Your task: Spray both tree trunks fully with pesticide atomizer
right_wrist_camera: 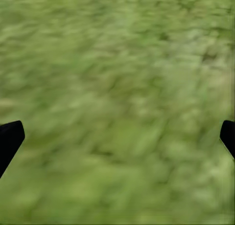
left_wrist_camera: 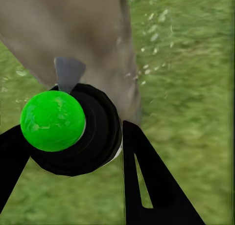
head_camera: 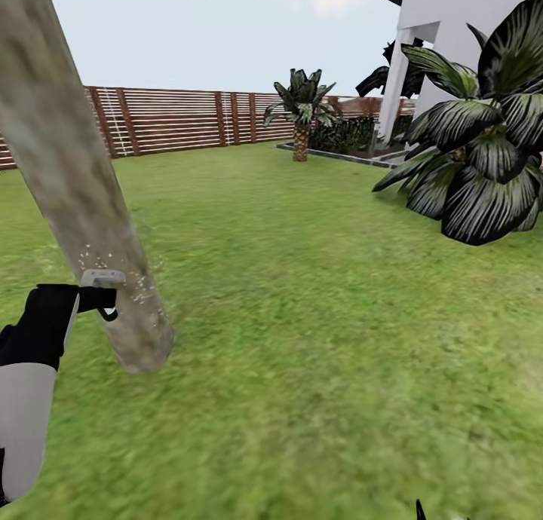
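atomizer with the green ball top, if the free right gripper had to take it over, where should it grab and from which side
Probably the round black body just under the glossy green ball, coming across it from the grass side, away from the grey-beige tree trunk. The left gripper already clamps it, and its grey nozzle points at the bark, so that side is blocked.

right gripper [right_wrist_camera: 117, 137] | fingertips [right_wrist_camera: 10, 137] wide apart | blurred grass [right_wrist_camera: 117, 78] beneath

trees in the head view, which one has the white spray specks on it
The thick, bare grey-beige tree trunk right beside the left gripper, which holds the atomizer. The small palm by the fence and the big-leafed plant show no specks.
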